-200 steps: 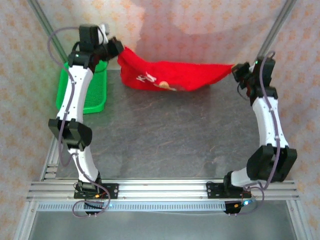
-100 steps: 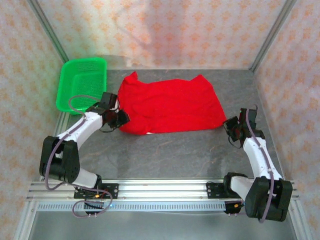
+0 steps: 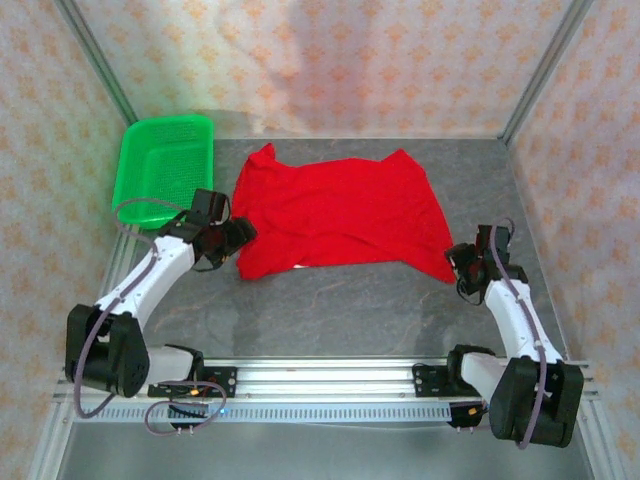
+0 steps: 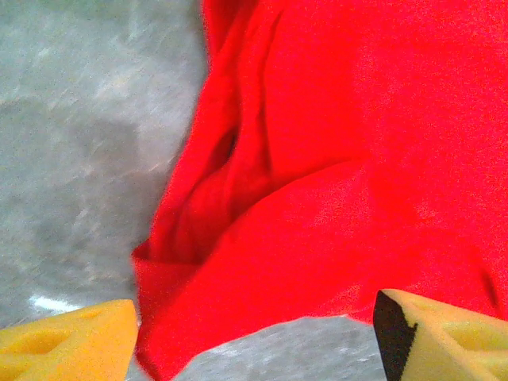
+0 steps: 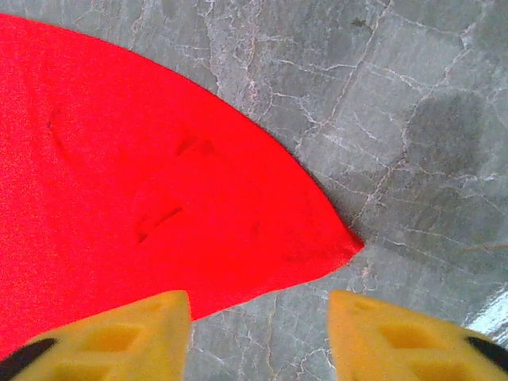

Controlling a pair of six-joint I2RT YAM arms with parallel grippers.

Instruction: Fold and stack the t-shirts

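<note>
The left gripper (image 3: 238, 234) and right gripper (image 3: 460, 262) stand open and empty. The shirt (image 3: 340, 210) lies rumpled by the left gripper, so folding it now risks a crooked fold.

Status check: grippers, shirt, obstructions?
Left gripper open at red t-shirt left edge; right gripper open at its near-right corner. Shirt spread on table, unfolded. Green mesh basket apart, far left.

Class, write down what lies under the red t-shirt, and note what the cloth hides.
Under the red t-shirt lies the grey table, visible around its edges. The table surface beneath the cloth is covered, and the shirt's underside cannot be seen.
</note>
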